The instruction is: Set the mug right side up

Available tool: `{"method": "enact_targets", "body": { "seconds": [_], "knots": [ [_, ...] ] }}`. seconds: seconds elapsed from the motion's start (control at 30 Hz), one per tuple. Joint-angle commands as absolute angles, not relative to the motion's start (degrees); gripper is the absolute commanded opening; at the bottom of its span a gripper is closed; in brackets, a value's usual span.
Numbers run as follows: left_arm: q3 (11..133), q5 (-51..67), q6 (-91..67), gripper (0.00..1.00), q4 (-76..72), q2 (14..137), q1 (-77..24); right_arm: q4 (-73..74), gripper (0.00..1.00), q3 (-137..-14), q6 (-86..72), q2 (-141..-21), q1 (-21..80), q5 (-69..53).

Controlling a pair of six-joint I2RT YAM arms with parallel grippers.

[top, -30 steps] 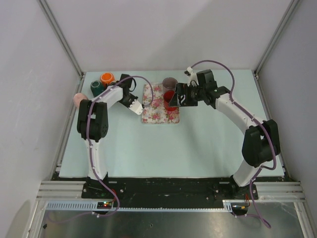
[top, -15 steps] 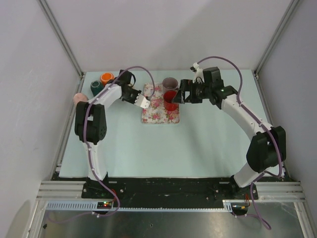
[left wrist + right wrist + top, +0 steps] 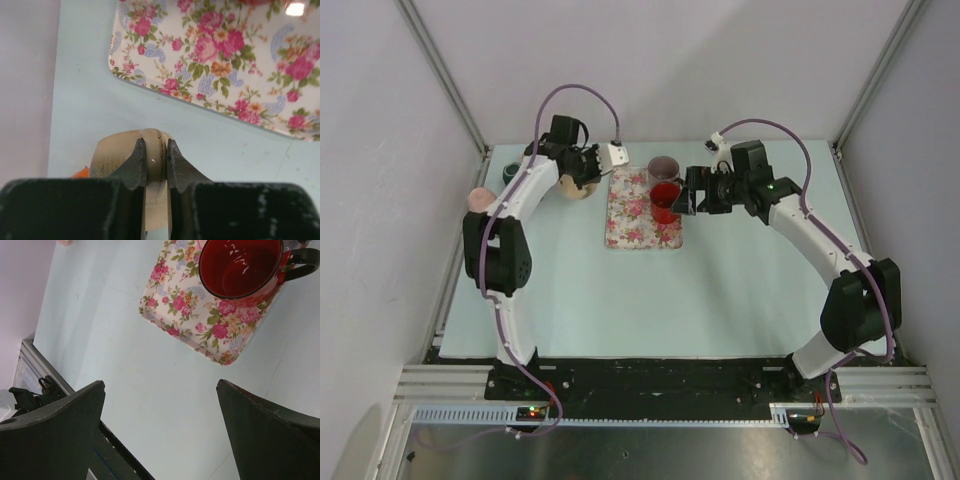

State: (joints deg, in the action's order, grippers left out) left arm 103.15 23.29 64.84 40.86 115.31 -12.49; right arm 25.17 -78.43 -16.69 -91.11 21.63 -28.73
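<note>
A cream mug (image 3: 112, 155) is held up above the pale table left of the floral tray (image 3: 220, 70); its opening does not show. My left gripper (image 3: 155, 148) is shut on the mug's handle, one dark finger on each side. In the top view the mug (image 3: 582, 189) sits just below my left gripper (image 3: 582, 172), at the back left. My right gripper (image 3: 160, 385) is open and empty above the table, just off the tray's right edge (image 3: 682, 200).
A red mug (image 3: 240, 267) stands upright on the tray (image 3: 630, 215), with a grey mug (image 3: 664, 166) behind it. A green mug (image 3: 510, 173) and a pink mug (image 3: 477, 198) are at the far left. An orange edge (image 3: 80, 173) shows beside the cream mug.
My left arm lifted the cream mug at the rear left and turned, and still grips its handle. My right gripper drew back a little from the red mug.
</note>
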Motion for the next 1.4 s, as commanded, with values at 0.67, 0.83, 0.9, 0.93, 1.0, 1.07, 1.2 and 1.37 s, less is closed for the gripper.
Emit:
{"method": "enact_targets", "body": {
  "seconds": [0.67, 0.83, 0.9, 0.93, 1.0, 1.07, 1.2, 1.37],
  "knots": [
    [121.00, 46.23, 16.92, 0.00, 44.38, 94.37, -17.02, 27.66, 0.99, -77.35, -15.69, -74.71, 17.73, -28.40],
    [123.94, 51.55, 12.01, 0.00, 45.05, 90.94, -18.06, 22.89, 1.00, -77.03, -20.03, -70.25, 19.11, -30.19],
    [124.35, 52.92, 10.96, 0.00, 45.08, 89.64, -18.62, 19.52, 0.99, -77.00, -21.57, -69.40, 20.84, -29.63],
    [124.44, 53.53, 10.58, 0.00, 45.04, 89.03, -18.80, 17.32, 0.99, -77.00, -22.43, -69.28, 21.80, -29.45],
    [124.80, 55.11, 10.11, 0.00, 45.08, 88.31, -19.11, 13.27, 1.00, -76.99, -24.50, -70.01, 23.16, -30.63],
    [125.44, 57.04, 9.85, 0.00, 45.13, 87.86, -19.30, 9.98, 0.99, -76.99, -26.52, -71.18, 24.16, -31.76],
    [125.79, 61.41, 9.92, 0.00, 45.10, 86.86, -19.76, 4.86, 1.00, -76.99, -30.51, -73.64, 23.61, -36.20],
    [125.20, 64.96, 11.36, 0.00, 45.09, 85.94, -20.23, -3.41, 0.99, -76.99, -37.60, -75.17, 21.69, -39.14]
  ]
}}
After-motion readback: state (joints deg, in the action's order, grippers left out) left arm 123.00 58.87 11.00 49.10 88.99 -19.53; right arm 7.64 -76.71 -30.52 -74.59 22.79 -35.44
